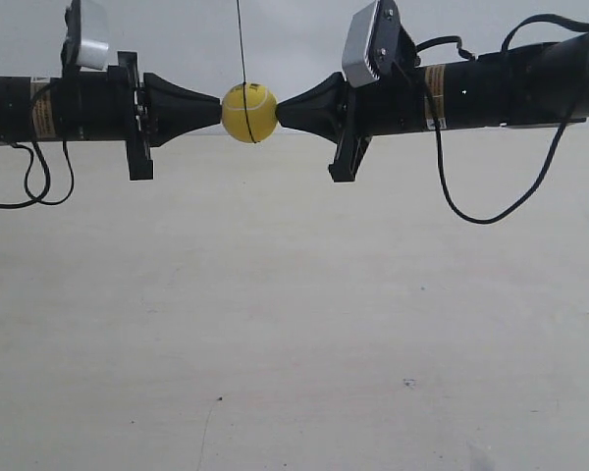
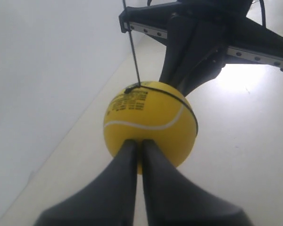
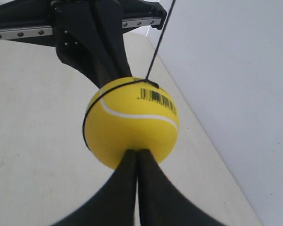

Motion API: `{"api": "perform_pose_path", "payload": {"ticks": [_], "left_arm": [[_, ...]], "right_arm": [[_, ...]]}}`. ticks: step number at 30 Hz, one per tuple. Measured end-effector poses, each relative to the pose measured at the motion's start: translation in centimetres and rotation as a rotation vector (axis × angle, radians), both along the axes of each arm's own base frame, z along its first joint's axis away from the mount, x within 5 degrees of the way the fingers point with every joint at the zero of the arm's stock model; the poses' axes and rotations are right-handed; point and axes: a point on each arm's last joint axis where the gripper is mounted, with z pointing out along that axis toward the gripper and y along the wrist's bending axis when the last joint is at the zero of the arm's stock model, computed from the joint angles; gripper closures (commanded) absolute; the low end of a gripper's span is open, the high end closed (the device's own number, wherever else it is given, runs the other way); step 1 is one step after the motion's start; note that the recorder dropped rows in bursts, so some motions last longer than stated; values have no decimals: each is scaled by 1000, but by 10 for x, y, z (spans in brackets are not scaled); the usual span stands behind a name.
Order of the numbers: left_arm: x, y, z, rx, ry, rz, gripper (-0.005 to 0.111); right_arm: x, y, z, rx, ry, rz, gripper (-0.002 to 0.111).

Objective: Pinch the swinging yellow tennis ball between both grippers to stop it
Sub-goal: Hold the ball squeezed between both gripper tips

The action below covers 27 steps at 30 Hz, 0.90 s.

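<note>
Now pinch step — yellow tennis ball trapped between left hand and right hand, each closed, tips touching ball. Next calls for steady, even pressure.

The place reads as a robotics lab test bench: a plain off-white tabletop, a blank pale-grey wall behind it, and two thick black cabled robot arms topped with grey-white camera blocks.
</note>
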Motion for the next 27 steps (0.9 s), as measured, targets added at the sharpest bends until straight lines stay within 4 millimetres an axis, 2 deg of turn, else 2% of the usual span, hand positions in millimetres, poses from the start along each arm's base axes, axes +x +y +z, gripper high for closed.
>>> {"api": "perform_pose_path", "payload": {"ticks": [27], "left_arm": [[0, -2, 0, -1, -2, -6, 102]], "right_arm": [[2, -1, -1, -16, -4, -22, 108]]}}
